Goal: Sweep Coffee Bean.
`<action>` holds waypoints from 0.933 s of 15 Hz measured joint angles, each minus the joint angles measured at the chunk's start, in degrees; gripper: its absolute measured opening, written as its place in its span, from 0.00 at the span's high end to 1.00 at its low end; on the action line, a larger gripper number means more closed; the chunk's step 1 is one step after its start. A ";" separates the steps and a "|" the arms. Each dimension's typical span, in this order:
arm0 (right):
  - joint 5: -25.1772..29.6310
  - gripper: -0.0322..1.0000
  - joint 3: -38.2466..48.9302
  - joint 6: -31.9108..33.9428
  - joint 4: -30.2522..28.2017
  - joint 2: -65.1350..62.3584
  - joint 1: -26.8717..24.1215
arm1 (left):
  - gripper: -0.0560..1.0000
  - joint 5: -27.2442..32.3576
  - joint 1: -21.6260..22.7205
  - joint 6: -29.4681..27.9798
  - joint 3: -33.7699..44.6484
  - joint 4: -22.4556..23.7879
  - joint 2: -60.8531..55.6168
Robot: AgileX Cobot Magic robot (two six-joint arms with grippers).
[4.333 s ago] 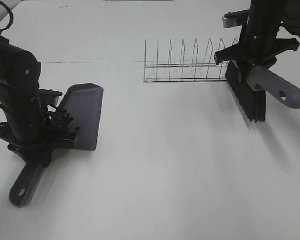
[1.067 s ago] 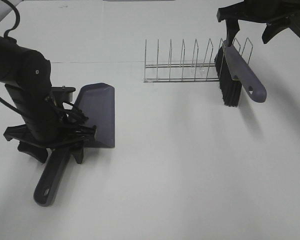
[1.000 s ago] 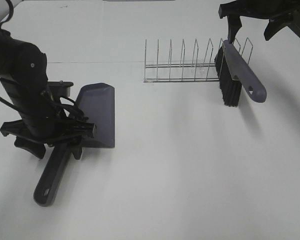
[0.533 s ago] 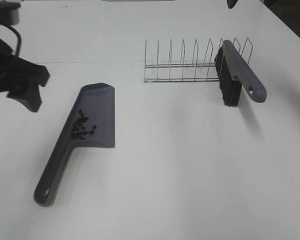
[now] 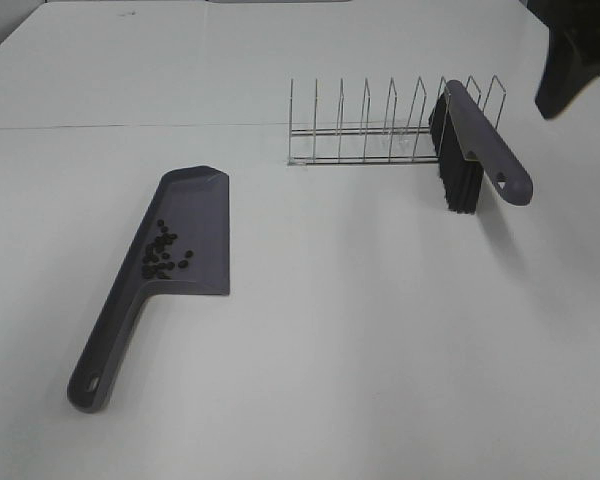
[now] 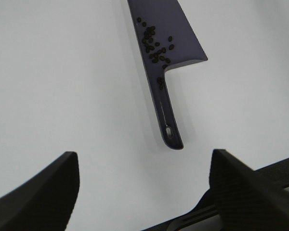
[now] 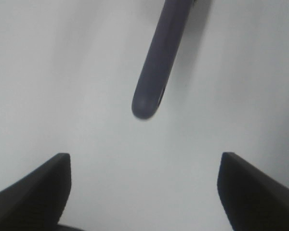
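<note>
1. We've got the coffee beans (image 5: 163, 253) sitting in a loose bunch inside the grey dustpan (image 5: 193, 228), back near where its handle starts; a few sit in the handle groove.
2. Dustpan lies flat on the white table (image 5: 360, 340), nothing touching it.
3. The brush (image 5: 470, 150) leans against the end of the wire rack (image 5: 370, 135), bristles down.
4. Left gripper (image 6: 144, 185) is spread wide and empty, well above the pan.
5. Right gripper (image 7: 144, 185) is also spread wide, holding nothing, above the brush handle.

No readable text, label, brand, number or sign anywhere in these views.
</note>
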 joint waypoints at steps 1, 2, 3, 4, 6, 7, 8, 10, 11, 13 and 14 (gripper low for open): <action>0.00 0.24 6.13 -0.06 0.06 -4.18 0.00 | 0.29 0.00 0.00 1.03 3.21 -0.23 -3.67; 0.00 0.24 8.54 -0.06 0.06 -5.96 0.00 | 0.29 0.00 0.00 1.49 4.81 -0.34 -5.27; 0.00 0.24 14.38 -0.06 0.23 -10.66 0.00 | 0.29 0.23 0.00 2.69 9.28 -0.86 -9.51; -0.11 0.24 19.25 -0.06 0.63 -14.95 0.00 | 0.29 0.63 0.00 3.61 13.41 -1.66 -13.46; -0.34 0.24 28.42 -0.06 1.38 -24.01 0.00 | 0.29 0.00 0.00 4.07 20.91 -2.46 -21.94; -0.46 0.24 32.20 -0.06 1.55 -28.48 0.00 | 0.29 -1.09 0.00 4.24 23.49 -2.46 -25.78; -0.57 0.24 35.87 -0.11 1.55 -33.63 0.00 | 0.29 -2.18 0.00 4.53 25.73 -2.46 -29.68; -1.49 0.24 41.48 -0.52 1.55 -44.12 0.00 | 0.29 -3.61 0.00 6.70 28.36 -2.86 -35.75; -1.95 0.24 43.32 -0.57 1.55 -49.50 0.00 | 0.29 -3.95 0.00 7.51 29.22 -3.32 -37.93; -4.13 0.24 47.90 -3.50 2.23 -67.32 0.00 | 0.29 -6.36 0.00 9.63 31.74 -6.25 -41.88; -4.93 0.24 48.30 -5.04 3.32 -72.54 0.00 | 0.29 -7.56 0.00 10.26 32.54 -7.28 -41.94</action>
